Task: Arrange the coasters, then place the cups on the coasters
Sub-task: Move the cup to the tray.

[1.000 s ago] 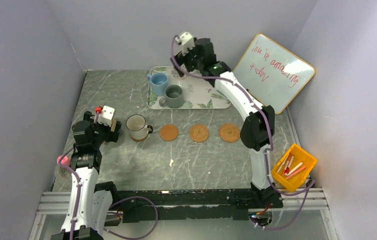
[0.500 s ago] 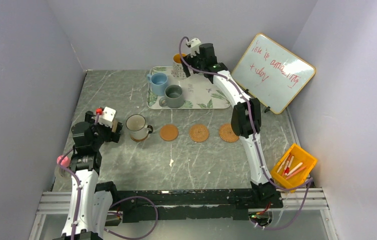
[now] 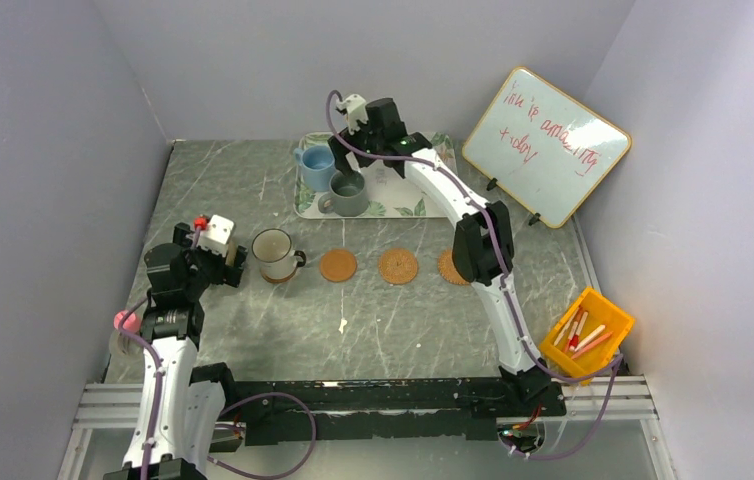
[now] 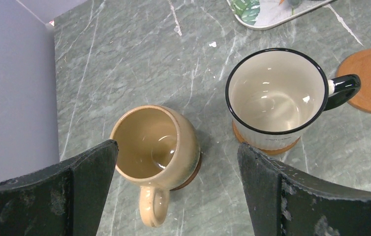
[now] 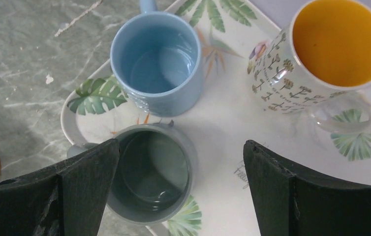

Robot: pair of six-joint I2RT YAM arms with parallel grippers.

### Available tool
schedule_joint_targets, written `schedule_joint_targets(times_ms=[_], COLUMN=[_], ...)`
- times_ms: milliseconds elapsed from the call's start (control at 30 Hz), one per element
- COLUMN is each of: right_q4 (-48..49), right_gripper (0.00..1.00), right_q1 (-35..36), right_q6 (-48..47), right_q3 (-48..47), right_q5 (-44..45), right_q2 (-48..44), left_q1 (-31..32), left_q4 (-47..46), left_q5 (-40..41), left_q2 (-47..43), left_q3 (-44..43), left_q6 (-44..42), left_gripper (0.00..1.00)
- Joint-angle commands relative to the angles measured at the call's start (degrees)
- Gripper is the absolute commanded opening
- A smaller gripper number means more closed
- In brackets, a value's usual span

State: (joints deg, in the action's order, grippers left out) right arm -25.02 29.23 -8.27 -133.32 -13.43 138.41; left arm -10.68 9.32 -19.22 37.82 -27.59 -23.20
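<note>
The grey marbled desk (image 3: 253, 190) carries the whole job. Over the last second the right arm (image 3: 473, 215) has lowered its gripper above the tray's left half. The left arm (image 3: 168, 340) has not moved, parked near the left edge.

The leaf-print tray (image 3: 403, 195) sits at the middle of the far edge. The right gripper (image 5: 181, 147) hangs over it with jaws wide apart, holding nothing. The left gripper (image 4: 177, 147) is likewise spread and empty.

Three cups are on the tray: the grey-green mug (image 5: 151, 172) directly below the right gripper, the blue mug (image 5: 156, 59) beside it, and the patterned mug (image 5: 321, 54) with an orange inside toward the far edge. The tan mug (image 4: 151, 142) and the white mug (image 4: 274, 98) each stand on a coaster near the left edge.

Three coasters lie bare in a row mid-desk: a smooth coaster (image 3: 338, 265), a woven coaster (image 3: 398, 266), and another woven one partly hidden by the right arm. The descent suggests the grey-green mug is the next pick.
</note>
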Motion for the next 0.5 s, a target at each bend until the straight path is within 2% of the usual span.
schedule_joint_targets(times_ms=[0, 233, 467], right_q4=[-1.22, -0.15, 2.98], right_gripper=[1.00, 1.00, 1.00], right_q1=[-0.68, -0.67, -1.43], right_q6=[-1.97, -4.30, -6.81], right_q3=[2.44, 8.59, 10.44], right_q5=[3.88, 8.72, 22.98], right_q2=[-2.74, -3.82, -2.65], left_q1=[-0.13, -0.14, -0.19], left_q4=[-1.13, -1.06, -0.98], left_q5=[-0.93, -0.48, 0.68], left_q2=[-0.86, -0.04, -0.08], left_q3=[0.00, -0.27, -0.27], left_q6=[-0.31, -0.21, -0.09], left_gripper=[0.96, 0.96, 0.96])
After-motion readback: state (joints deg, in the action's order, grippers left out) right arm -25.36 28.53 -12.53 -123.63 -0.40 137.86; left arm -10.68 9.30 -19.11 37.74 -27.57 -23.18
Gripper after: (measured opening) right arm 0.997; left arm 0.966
